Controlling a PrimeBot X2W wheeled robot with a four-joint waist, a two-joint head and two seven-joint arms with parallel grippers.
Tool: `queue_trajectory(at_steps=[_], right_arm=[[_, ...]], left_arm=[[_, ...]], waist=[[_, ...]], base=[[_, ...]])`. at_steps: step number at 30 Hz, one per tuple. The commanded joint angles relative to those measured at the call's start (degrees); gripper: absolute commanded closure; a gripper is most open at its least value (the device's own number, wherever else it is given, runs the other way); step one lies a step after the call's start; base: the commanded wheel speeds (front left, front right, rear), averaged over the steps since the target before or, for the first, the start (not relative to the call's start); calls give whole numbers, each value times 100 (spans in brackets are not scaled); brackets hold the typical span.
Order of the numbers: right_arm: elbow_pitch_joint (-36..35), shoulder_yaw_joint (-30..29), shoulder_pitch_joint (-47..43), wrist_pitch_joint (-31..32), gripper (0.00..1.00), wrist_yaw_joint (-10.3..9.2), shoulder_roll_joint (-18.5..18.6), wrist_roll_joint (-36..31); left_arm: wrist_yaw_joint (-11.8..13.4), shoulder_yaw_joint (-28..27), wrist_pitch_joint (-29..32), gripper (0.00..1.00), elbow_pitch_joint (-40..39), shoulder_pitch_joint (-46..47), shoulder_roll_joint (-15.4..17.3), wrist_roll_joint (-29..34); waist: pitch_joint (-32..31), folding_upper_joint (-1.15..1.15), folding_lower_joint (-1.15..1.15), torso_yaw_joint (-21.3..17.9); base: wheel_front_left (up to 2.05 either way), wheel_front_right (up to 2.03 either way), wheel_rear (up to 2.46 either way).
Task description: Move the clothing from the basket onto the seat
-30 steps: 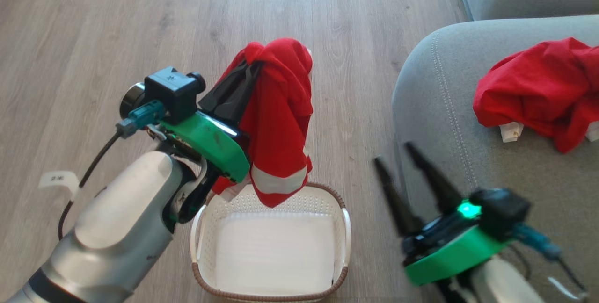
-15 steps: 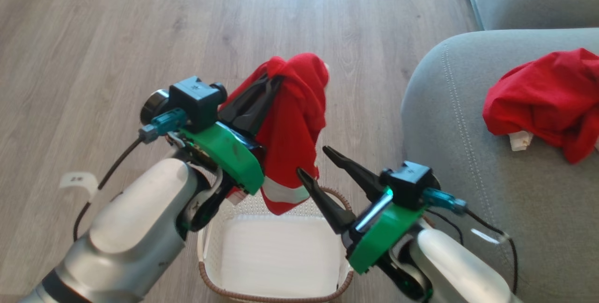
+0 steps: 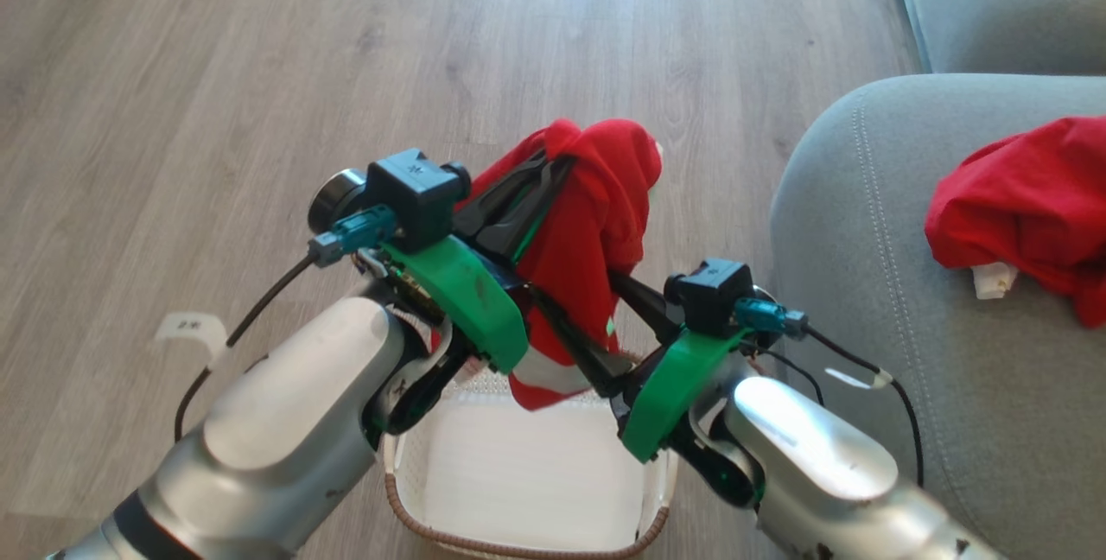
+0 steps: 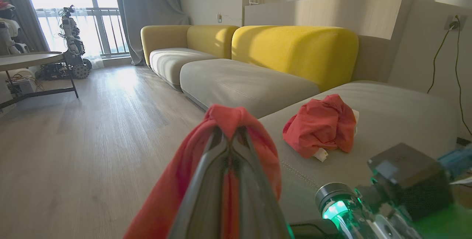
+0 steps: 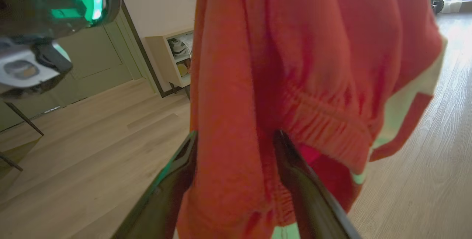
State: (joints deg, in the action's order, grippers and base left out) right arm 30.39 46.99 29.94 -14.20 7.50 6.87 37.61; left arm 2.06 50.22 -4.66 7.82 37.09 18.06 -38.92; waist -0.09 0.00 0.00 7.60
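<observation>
One red garment with a white band hangs over the white basket, and my left gripper is shut on its top fold. In the left wrist view the shut fingers pinch that red fabric. My right gripper is open, one finger on each side of the hanging cloth. The right wrist view shows the red garment between the spread fingers. A second red garment lies crumpled on the grey-green seat, also visible as a red bundle.
Wood floor stretches behind and to the left of the basket. More sofa cushions with yellow backs run along the wall. A low table and another robot stand near the window.
My right gripper has swung left from beside the seat until its fingers straddle the hanging garment. The head camera has shifted left. My left gripper keeps its hold.
</observation>
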Motion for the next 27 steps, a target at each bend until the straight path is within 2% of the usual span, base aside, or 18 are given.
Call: queue_trajectory(at_steps=[1,3,5,20,27], right_arm=[[-65,48,266,-72,0,-1,-158,79],[7,70,352,-76,0,-1,-193,143],[13,41,405,-77,100,-1,-221,172],[-176,-132,307,-79,100,-1,-205,133],[-557,-735,-32,-79,100,-1,18,-129]], left_arm=[[-14,-225,-12,100,-151,436,76,-14],[-19,-209,-2,100,-152,435,57,-31],[-25,-187,5,100,-151,437,40,-37],[9,-205,-53,100,-37,402,89,-99],[42,-290,-189,100,3,316,223,-128]], waist=[[-18,0,0,30],[-21,0,0,57],[-23,0,0,86],[-12,0,0,82],[17,0,0,-48]], base=[[0,0,0],[0,0,0],[0,0,0],[0,0,0],[0,0,0]])
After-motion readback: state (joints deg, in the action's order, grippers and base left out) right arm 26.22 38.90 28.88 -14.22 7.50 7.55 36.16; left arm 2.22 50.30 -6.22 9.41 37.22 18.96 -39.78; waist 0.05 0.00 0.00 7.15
